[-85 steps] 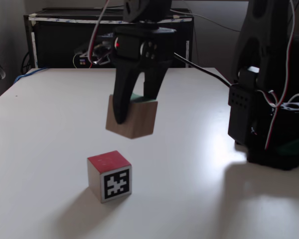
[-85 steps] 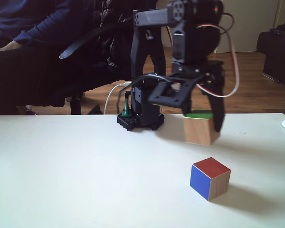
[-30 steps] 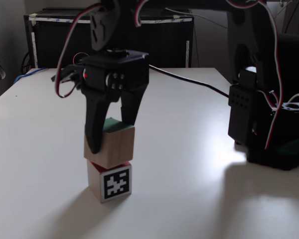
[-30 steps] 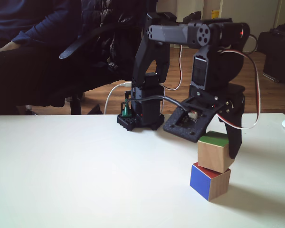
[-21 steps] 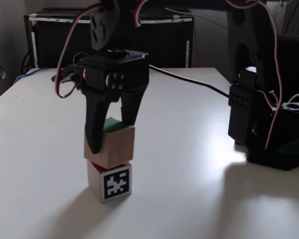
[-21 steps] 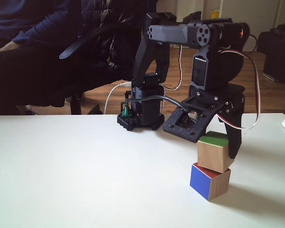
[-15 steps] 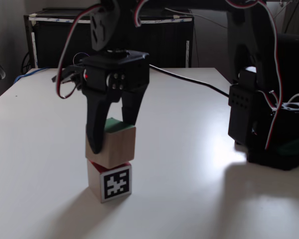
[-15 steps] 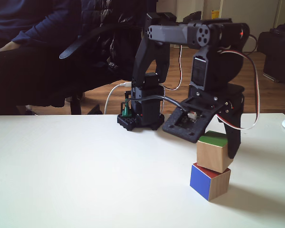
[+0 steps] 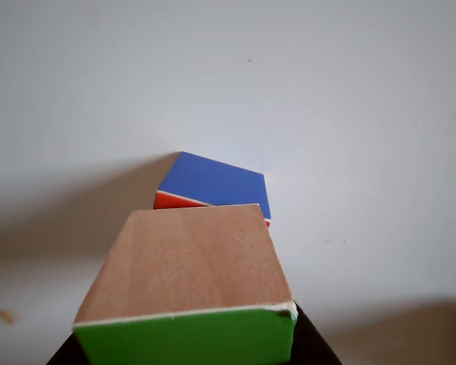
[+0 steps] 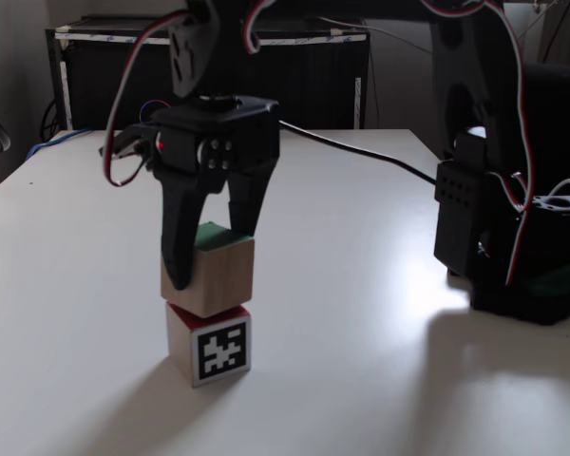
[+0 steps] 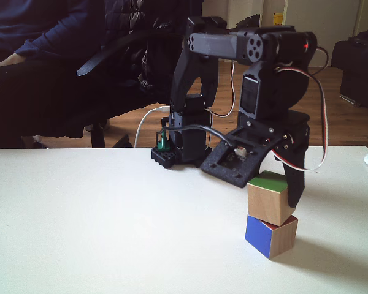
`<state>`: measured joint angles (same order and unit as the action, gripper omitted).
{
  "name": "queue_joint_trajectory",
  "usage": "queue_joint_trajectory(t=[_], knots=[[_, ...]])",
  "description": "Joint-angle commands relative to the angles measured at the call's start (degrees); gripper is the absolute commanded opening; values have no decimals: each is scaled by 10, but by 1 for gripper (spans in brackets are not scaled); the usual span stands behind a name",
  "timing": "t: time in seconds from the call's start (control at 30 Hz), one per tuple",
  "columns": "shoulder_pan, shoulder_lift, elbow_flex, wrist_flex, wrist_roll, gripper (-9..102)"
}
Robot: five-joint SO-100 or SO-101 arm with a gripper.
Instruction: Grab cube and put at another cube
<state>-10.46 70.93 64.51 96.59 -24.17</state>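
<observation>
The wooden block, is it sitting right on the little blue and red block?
Touching. In both fixed views the wooden block rests, slightly tilted, on the blue and red block with no gap between them.

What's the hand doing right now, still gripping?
Hand: closed on the wood-and-green cube, which sits on top of the blue-and-red cube, tilted and offset.

Light-brown wooden cube (image 10: 209,277), green top face edged white. Smaller cube (image 10: 210,350): red top, blue side, black-and-white marker face. Black claw (image 10: 206,264). White surface (image 10: 342,380).
</observation>
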Motion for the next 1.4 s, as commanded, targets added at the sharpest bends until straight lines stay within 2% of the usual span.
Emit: queue_joint_trajectory(t=[0.0,0.43,0.63,0.77,0.9,1.03,1.2,1.27,1.37], knots=[[1,4,-34,5,-4,29],[-7,1,-45,20,-2,38],[-27,14,-88,69,18,38],[-54,127,-49,69,36,39],[-66,312,28,69,95,39],[4,533,96,61,128,36],[86,707,152,69,168,32],[123,768,222,65,138,30],[202,852,358,-2,114,25]])
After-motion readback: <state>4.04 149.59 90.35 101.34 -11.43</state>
